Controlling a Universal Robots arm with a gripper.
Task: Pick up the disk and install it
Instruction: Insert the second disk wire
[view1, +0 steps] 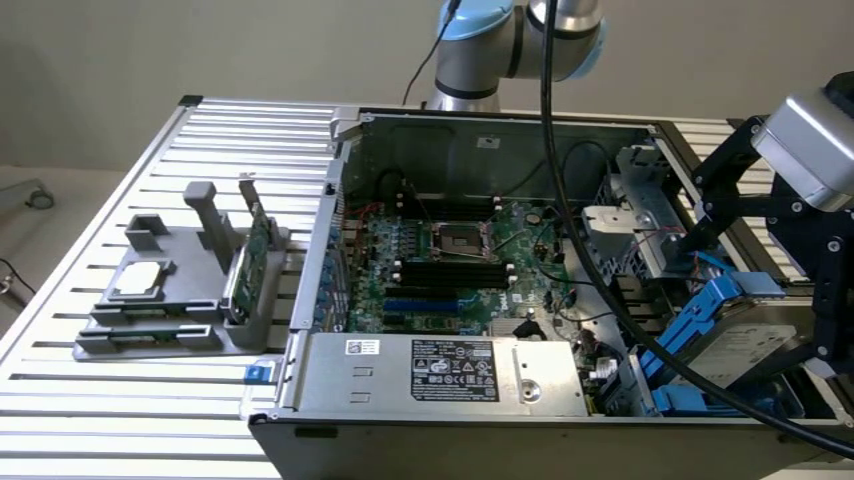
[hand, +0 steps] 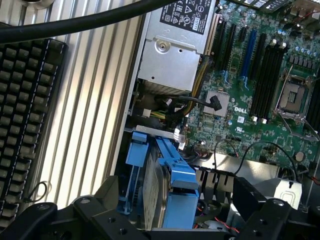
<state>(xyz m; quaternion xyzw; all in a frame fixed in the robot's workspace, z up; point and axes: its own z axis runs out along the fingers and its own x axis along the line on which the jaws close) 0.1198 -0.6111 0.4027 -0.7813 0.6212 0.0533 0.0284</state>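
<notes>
The disk (view1: 731, 322) is a silver-grey drive in bright blue rails. It stands tilted on edge at the near corner of the open computer case (view1: 400, 385), at the exterior view's right. My gripper (view1: 750, 300) is down over it, with black fingers (view1: 705, 225) on either side. In the wrist view the disk (hand: 161, 192) sits between the two dark fingers (hand: 107, 197), and a gap shows on each side of it. The jaws stand wide and are not pressed against the rails.
Inside the case lie the green motherboard (view1: 454, 260) and the silver power supply (view1: 441, 370). A grey fixture (view1: 174, 300) at the exterior view's left holds a green card and a small silver chip. A thick black cable (view1: 587, 250) hangs across the case. The slatted table (view1: 160, 400) surrounds everything.
</notes>
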